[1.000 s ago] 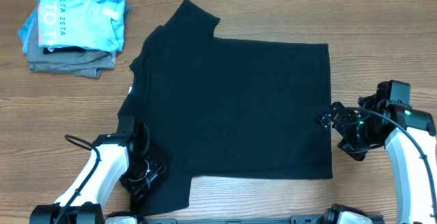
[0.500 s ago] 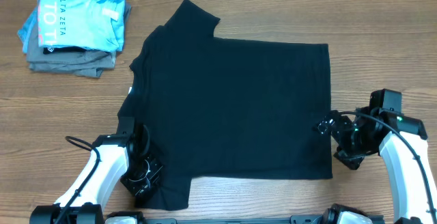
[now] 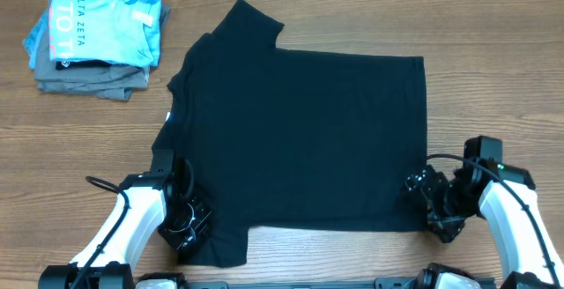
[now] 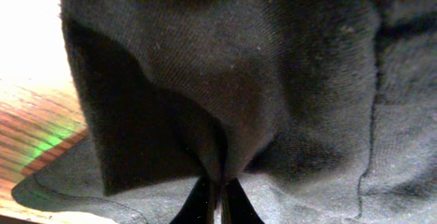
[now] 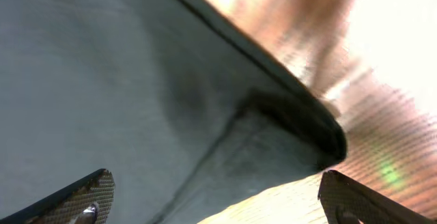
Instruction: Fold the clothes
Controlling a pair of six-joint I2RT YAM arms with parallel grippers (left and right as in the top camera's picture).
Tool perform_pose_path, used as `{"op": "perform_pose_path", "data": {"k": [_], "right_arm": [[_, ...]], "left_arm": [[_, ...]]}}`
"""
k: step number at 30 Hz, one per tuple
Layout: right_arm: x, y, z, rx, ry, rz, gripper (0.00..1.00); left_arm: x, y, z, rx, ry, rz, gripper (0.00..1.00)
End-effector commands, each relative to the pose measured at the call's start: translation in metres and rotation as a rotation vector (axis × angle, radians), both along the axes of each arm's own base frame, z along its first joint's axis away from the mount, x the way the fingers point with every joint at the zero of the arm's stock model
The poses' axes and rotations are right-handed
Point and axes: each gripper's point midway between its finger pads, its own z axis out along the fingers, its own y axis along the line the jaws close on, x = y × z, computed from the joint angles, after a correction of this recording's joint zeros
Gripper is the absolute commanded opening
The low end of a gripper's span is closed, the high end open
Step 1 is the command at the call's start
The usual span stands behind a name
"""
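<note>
A black shirt (image 3: 300,139) lies flat on the table (image 3: 493,25), collar toward 9 o'clock. The left gripper (image 3: 183,229) is at its sleeve at 7 o'clock, the right gripper (image 3: 423,203) at its hem corner at 4 o'clock. A folded stack (image 3: 97,38) sits at 10 o'clock.

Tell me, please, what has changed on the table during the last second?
The left gripper closed on the near sleeve of the black T-shirt. The right gripper, open, moved toward the robot along the hem to its near corner. The shirt body and the folded pile stayed as they were.
</note>
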Motion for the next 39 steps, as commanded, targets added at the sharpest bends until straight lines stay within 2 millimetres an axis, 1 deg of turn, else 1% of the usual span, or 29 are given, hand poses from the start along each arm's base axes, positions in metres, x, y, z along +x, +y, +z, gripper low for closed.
{"op": "perform_pose_path", "data": {"k": [1, 3, 6, 12, 16, 19, 20, 21, 23, 24, 25, 27, 30, 33, 36, 39], "right_arm": [[-0.01, 0.001, -0.008, -0.007, 0.043, -0.044, 0.99], [-0.014, 0.002, -0.012, -0.005, 0.055, -0.05, 0.88], [-0.018, 0.003, -0.012, -0.002, 0.07, -0.054, 0.75], [-0.029, 0.006, -0.019, 0.006, 0.114, -0.094, 0.72], [-0.034, 0.008, -0.024, 0.014, 0.126, -0.1, 0.6], [-0.036, 0.011, -0.025, 0.025, 0.132, -0.101, 0.54], [-0.036, 0.011, -0.025, 0.027, 0.131, -0.101, 0.5], [-0.035, 0.012, -0.024, 0.033, 0.125, -0.102, 0.43], [-0.031, 0.014, -0.024, 0.048, 0.111, -0.106, 0.2], [-0.03, 0.014, -0.024, 0.049, 0.112, -0.12, 0.14], [-0.029, 0.014, -0.024, 0.049, 0.109, -0.128, 0.04], [-0.026, 0.013, -0.024, 0.046, 0.098, -0.128, 0.04], [-0.022, 0.012, -0.021, 0.044, 0.09, -0.142, 0.04], [-0.012, 0.008, -0.015, 0.035, 0.062, -0.144, 0.04], [0.002, 0.004, -0.006, 0.022, 0.021, -0.144, 0.04], [0.016, 0.0, 0.004, 0.014, -0.021, -0.143, 0.04]], "left_arm": [[0.002, -0.003, -0.003, -0.016, -0.017, -0.003, 0.04], [0.002, -0.004, -0.003, -0.021, -0.02, -0.003, 0.04], [0.002, -0.004, -0.003, -0.021, -0.02, -0.002, 0.04], [0.002, -0.004, -0.002, -0.022, -0.02, -0.002, 0.04], [0.002, -0.004, -0.002, -0.022, -0.02, -0.002, 0.04], [0.002, -0.004, -0.002, -0.023, -0.02, -0.005, 0.04], [0.002, -0.005, -0.002, -0.028, -0.021, -0.009, 0.04], [0.002, -0.006, -0.002, -0.04, -0.025, -0.02, 0.04], [0.005, -0.011, 0.0, -0.073, -0.04, -0.042, 0.04], [0.006, -0.014, 0.002, -0.089, -0.048, -0.054, 0.04], [0.008, -0.017, 0.004, -0.112, -0.06, -0.073, 0.04], [0.01, -0.021, 0.008, -0.14, -0.068, -0.103, 0.04], [0.007, -0.019, 0.015, -0.13, -0.045, -0.115, 0.04], [0.012, -0.018, 0.022, -0.124, -0.05, -0.129, 0.04], [0.021, -0.012, 0.031, -0.09, -0.065, -0.135, 0.04], [0.039, -0.007, 0.044, -0.053, -0.116, -0.142, 0.04]]}}
